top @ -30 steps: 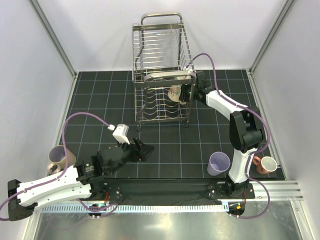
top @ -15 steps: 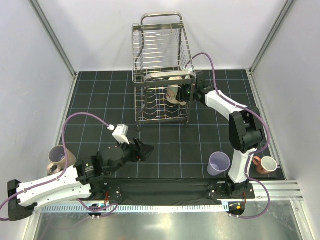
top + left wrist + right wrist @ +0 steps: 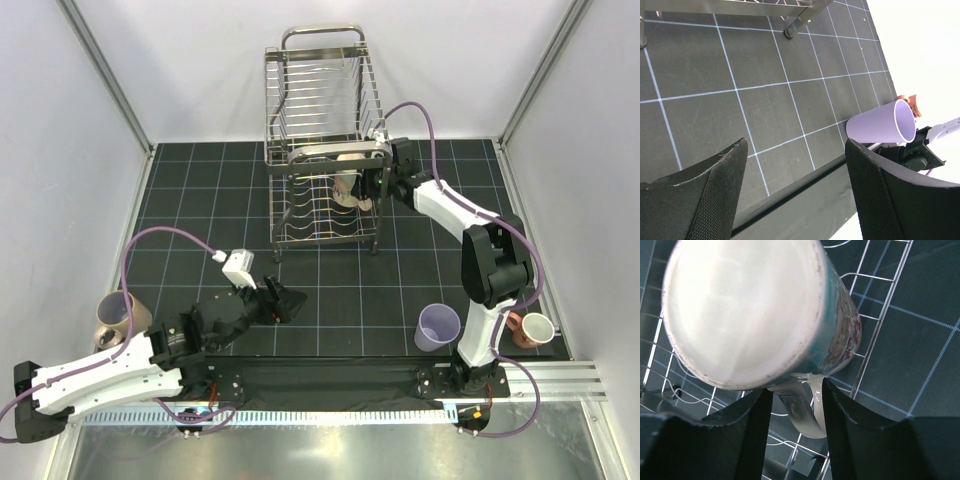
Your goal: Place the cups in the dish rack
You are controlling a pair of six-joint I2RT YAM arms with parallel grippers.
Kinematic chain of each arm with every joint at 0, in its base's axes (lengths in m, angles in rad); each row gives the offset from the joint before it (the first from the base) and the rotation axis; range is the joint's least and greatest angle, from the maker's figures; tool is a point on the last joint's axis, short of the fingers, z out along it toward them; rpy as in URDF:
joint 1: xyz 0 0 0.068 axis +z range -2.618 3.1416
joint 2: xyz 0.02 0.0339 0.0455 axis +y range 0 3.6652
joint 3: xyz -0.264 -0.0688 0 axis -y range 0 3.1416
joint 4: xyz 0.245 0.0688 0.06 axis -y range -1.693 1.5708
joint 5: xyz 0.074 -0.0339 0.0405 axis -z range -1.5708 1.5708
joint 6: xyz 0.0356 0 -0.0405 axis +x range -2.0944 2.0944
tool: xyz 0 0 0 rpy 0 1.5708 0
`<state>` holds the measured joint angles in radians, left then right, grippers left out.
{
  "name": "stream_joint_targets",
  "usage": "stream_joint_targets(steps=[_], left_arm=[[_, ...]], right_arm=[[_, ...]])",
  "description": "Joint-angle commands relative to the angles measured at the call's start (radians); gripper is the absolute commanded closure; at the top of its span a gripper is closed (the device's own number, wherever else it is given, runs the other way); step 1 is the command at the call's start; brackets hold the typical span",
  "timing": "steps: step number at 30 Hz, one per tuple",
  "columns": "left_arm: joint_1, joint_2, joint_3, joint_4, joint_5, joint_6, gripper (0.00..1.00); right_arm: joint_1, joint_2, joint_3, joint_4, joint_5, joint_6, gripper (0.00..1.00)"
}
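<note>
We are closing our right gripper [image 3: 797, 390] on the mug's handle as it rests in the rack [image 3: 320, 90]. Our left gripper [image 3: 796, 145] is wide, empty.

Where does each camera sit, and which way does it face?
Top external: above, behind robot, looking down on shiny steel wire dish rack; left arm, right arm show.
Left wrist: low, facing lavender plastic tumbler; open left claw shows.
Right wrist: at rack, facing cream printed mug; right claw flanks its handle.
Shared: tumbler in top and left wrist.
</note>
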<state>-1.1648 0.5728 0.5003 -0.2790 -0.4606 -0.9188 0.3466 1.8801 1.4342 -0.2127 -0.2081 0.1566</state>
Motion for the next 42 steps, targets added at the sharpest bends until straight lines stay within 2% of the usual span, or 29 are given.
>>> stream_joint_targets(steps=[1,11,16,21,26,35,42], left_arm=[[-0.004,-0.007,-0.008,0.000,-0.010,-0.012,0.23],[-0.004,-0.001,-0.008,-0.011,-0.026,-0.012,0.23],[-0.004,0.007,-0.003,-0.011,-0.030,-0.008,0.23],[-0.004,0.018,-0.003,-0.006,-0.027,-0.008,0.23],[-0.004,0.029,-0.002,-0.005,-0.020,-0.020,0.23],[-0.003,0.039,0.000,-0.008,-0.012,-0.035,0.23],[-0.004,0.042,0.003,-0.012,-0.015,-0.045,0.23]], right_arm=[[-0.005,-0.029,0.014,0.085,-0.043,-0.008,0.55],[-0.004,0.062,0.075,0.128,-0.045,0.011,0.68],[-0.005,0.079,0.077,0.150,0.007,0.020,0.72],[-0.008,0.097,0.091,0.165,0.050,0.024,0.72],[-0.017,0.132,0.138,0.164,0.030,0.023,0.73],[-0.021,0.198,0.239,0.131,0.018,0.021,0.71],[-0.021,0.179,0.230,0.110,0.012,0.023,0.55]])
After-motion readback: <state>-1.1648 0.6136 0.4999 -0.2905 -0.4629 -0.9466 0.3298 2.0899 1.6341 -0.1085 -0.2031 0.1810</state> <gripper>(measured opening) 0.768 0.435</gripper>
